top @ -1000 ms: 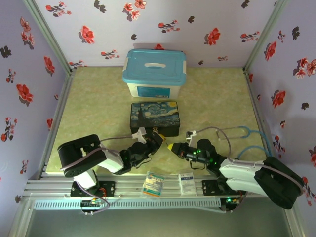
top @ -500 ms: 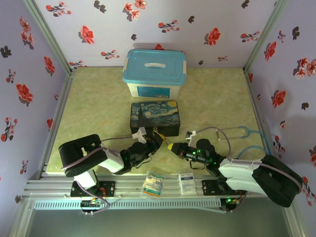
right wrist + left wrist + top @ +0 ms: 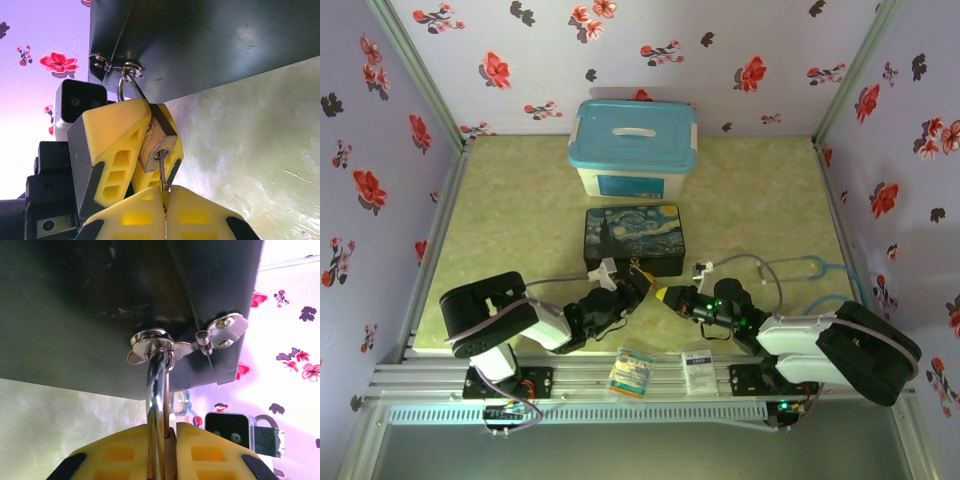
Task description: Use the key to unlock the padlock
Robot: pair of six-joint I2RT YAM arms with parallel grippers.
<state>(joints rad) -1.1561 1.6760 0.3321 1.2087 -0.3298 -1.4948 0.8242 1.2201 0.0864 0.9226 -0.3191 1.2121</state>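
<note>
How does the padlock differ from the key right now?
The padlock is a chunky brass block; the key is a thin silvery sliver. The left gripper pinches the padlock; the right gripper pinches the key. Both are metal, and the key sits in the padlock's keyhole.

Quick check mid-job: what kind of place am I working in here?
Likely a staged tabletop test booth, not a real room: floral-papered panels wall in a green marbled table edged with aluminium rails, holding props like a blue-lidded bin and painted box.

1 high rear camera overlooks the table [image 3: 760, 200]; 2 close wrist cameras share the padlock [image 3: 157, 141] and painted box [image 3: 634, 238].
</note>
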